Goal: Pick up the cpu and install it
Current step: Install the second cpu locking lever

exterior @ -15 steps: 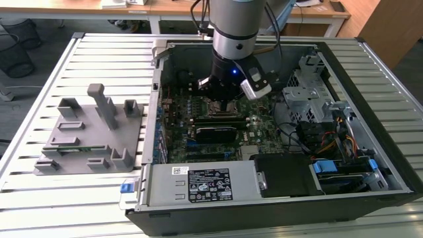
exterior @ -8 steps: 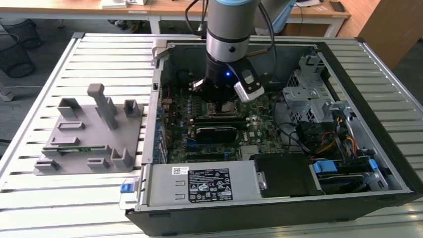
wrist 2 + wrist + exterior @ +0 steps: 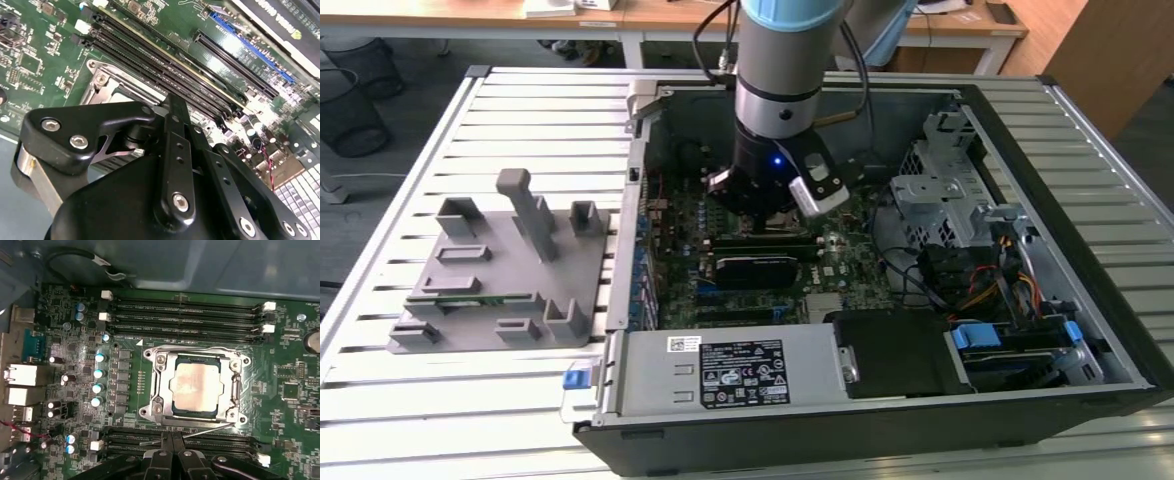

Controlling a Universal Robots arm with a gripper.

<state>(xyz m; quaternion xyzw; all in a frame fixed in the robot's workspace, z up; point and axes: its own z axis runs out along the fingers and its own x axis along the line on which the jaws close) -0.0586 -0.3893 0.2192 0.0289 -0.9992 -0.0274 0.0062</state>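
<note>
The cpu (image 3: 196, 385), a flat square chip with a smudged silver top, lies inside the metal socket frame (image 3: 161, 371) on the green motherboard. My gripper (image 3: 172, 441) hovers just beside the socket, over the memory slots, its two black fingers pressed together with nothing between them. A thin metal lever (image 3: 200, 432) runs along the socket edge nearest the fingertips. In the second wrist view the gripper's black linkage (image 3: 172, 107) hides most of the socket (image 3: 107, 85). In the exterior view the arm reaches down into the open computer case and the gripper (image 3: 767, 212) is low over the board.
Memory slots (image 3: 190, 315) flank the socket on both sides. Capacitors (image 3: 99, 374) and rear ports (image 3: 22, 382) stand nearby. A grey fixture (image 3: 507, 270) holding a green memory stick (image 3: 467, 298) sits on the slatted table at the exterior view's left. Case walls, drive cage (image 3: 941, 190) and power supply (image 3: 734, 370) surround the board.
</note>
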